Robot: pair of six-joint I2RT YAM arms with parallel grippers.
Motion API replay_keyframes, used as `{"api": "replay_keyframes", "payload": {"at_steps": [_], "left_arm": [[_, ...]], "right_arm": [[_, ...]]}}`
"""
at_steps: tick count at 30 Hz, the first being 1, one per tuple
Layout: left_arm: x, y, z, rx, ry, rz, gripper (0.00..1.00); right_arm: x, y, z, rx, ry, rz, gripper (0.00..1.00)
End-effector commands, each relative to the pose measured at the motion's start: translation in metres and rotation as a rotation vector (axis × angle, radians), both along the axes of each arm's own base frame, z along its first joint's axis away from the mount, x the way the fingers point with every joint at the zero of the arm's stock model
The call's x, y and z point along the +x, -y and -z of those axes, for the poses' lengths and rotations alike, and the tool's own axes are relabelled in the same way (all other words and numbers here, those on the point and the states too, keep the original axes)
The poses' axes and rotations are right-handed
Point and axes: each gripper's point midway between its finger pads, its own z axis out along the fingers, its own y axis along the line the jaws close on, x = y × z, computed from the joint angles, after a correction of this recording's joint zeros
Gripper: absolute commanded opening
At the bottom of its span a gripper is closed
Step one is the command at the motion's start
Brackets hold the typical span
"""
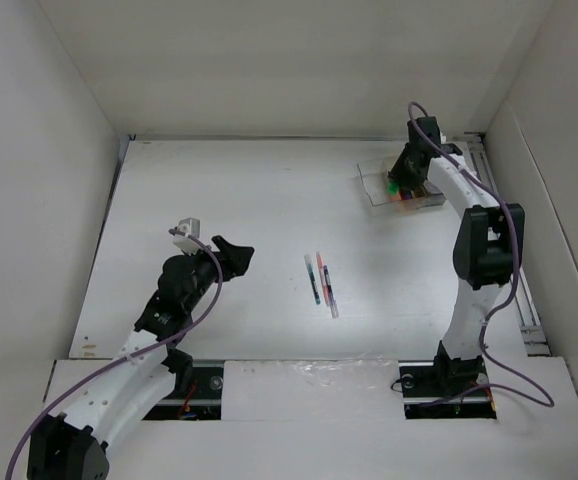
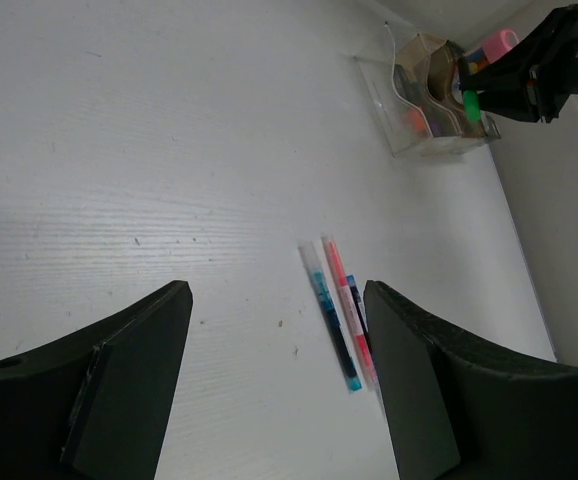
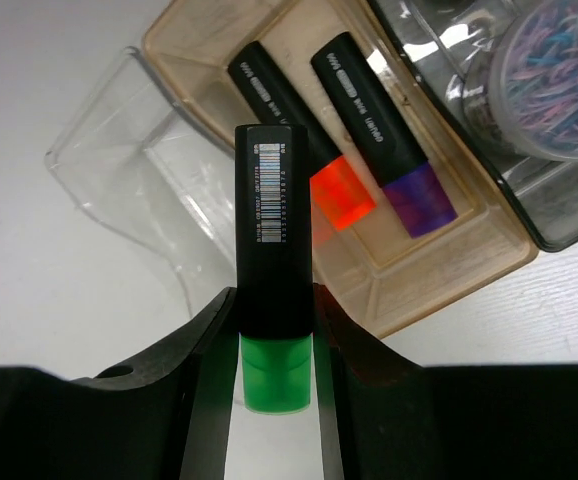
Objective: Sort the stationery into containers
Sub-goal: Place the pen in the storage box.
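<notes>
My right gripper [image 3: 274,335] is shut on the green-tipped black highlighter [image 3: 272,230], holding it above the organiser [image 1: 377,186] at the far right of the table. Below it, the orange-tipped highlighter [image 3: 314,150] and the purple-tipped highlighter [image 3: 389,130] lie in the amber compartment [image 3: 449,270]. Beside that is a clear compartment [image 3: 119,150], and a round jar [image 3: 559,80] sits in the dark grey one. Three thin pens [image 1: 321,283] lie together mid-table. My left gripper [image 2: 277,370] hovers open and holds nothing, just left of the pens [image 2: 337,310].
White walls enclose the table on the left, back and right. The round jar with pink and blue contents shows in the organiser [image 2: 414,110]. The right arm [image 1: 479,250] reaches along the right edge.
</notes>
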Motion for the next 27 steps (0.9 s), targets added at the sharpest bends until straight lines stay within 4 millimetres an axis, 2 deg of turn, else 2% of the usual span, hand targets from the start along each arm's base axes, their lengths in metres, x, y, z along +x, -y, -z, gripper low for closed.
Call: {"api": "replay_keyframes", "payload": {"at_steps": [1,6,9,13,14,16,18,20,23,27], "left_arm": [[0.001,0.004,-0.01,-0.019,0.047,0.019,0.66],[0.002,0.005,-0.007,-0.015,0.037,0.019,0.66],[0.002,0.005,-0.009,-0.019,0.047,0.019,0.66],[0.003,0.003,-0.005,-0.01,0.031,0.009,0.66],[0.003,0.003,-0.005,-0.01,0.031,0.009,0.66],[0.004,0.002,-0.005,-0.008,0.031,0.0,0.66],[0.005,0.001,-0.004,-0.007,0.032,-0.009,0.66],[0.005,0.001,-0.004,-0.007,0.032,-0.009,0.66],[0.005,0.001,-0.002,-0.003,0.024,-0.009,0.66],[0.006,0.001,-0.004,-0.007,0.032,-0.009,0.66]], "right_arm": [[0.011,-0.018,-0.038,0.08,0.074,-0.088,0.16],[0.004,0.003,-0.024,0.127,0.041,-0.054,0.19],[0.005,0.009,-0.023,0.133,0.052,-0.035,0.25],[0.005,0.024,-0.02,0.114,0.038,0.011,0.26],[0.005,0.023,-0.022,0.12,0.048,0.017,0.26],[0.007,0.023,-0.023,0.121,0.057,0.017,0.36],[0.01,0.025,-0.034,0.114,0.068,0.022,0.42],[0.009,0.023,-0.034,0.122,0.068,0.015,0.49],[0.01,0.023,-0.037,0.128,0.085,0.021,0.51],[0.001,0.025,-0.039,0.104,0.075,0.045,0.51]]}}
